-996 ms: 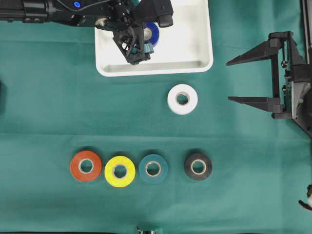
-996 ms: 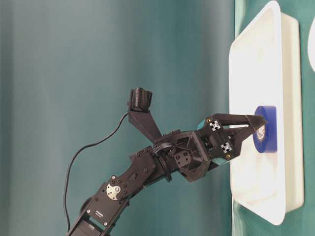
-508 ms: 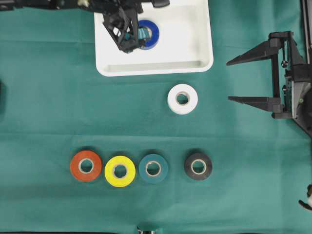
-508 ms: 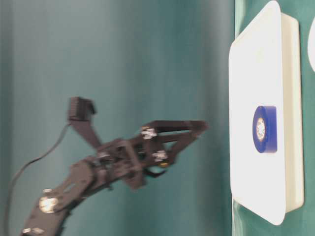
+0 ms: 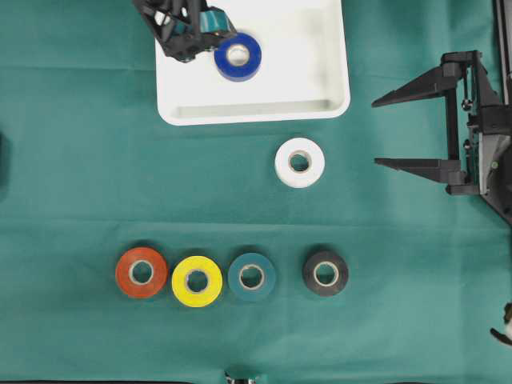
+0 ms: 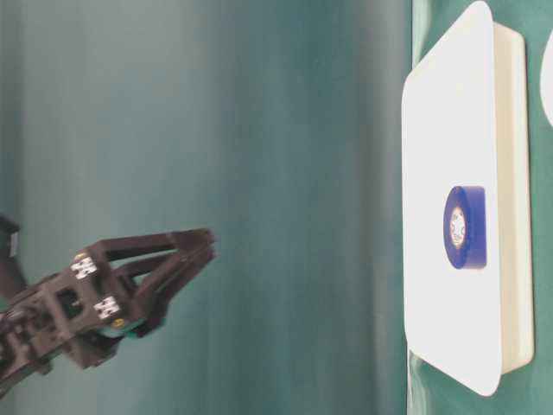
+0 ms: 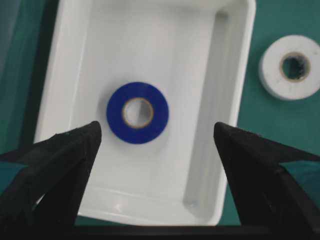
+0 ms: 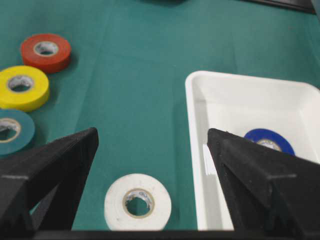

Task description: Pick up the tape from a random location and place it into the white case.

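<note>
A: What lay on the desk?

B: A green cloth covered it. The case sat at the far edge, a little left of the middle, and it was the biggest thing there.

A: And the arms?

B: The right claw hung at the right edge, jaws spread wide, holding nothing. The left claw was over the case's far left corner, also spread wide and empty. From table level the left claw stood well clear of the case.

A: Where was the tape?

B: The blue tape lay flat inside the case, left of its middle toward the far rim, apart from the walls. In the left wrist view the blue tape sat between the two black fingers, untouched by either.

A: The other rolls?

B: The white roll lay on the cloth just in front of the case, near its right front corner. Toward the near edge ran a row: an orange roll, a yellow roll touching it or nearly so, a teal roll close beside, then a black roll a little apart.

A: All flat?

B: Yes, holes facing up.
</note>
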Action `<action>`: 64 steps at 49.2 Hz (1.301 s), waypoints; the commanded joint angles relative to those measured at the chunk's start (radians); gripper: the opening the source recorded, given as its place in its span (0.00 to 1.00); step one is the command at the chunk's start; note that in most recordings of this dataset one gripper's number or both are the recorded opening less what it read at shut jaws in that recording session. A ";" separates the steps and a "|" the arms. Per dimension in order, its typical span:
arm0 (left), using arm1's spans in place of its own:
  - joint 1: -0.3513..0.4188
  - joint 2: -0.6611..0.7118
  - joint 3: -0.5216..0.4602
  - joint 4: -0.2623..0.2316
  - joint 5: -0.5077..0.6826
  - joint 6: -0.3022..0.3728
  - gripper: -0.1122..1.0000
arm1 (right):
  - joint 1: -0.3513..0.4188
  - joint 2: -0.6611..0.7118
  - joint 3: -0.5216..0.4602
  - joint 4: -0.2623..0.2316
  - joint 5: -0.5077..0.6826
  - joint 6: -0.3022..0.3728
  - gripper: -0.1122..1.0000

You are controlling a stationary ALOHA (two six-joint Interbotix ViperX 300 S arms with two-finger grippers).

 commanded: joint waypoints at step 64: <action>-0.293 -0.063 0.038 0.002 -0.002 -0.017 0.99 | -0.002 0.002 -0.029 0.003 -0.002 0.005 0.91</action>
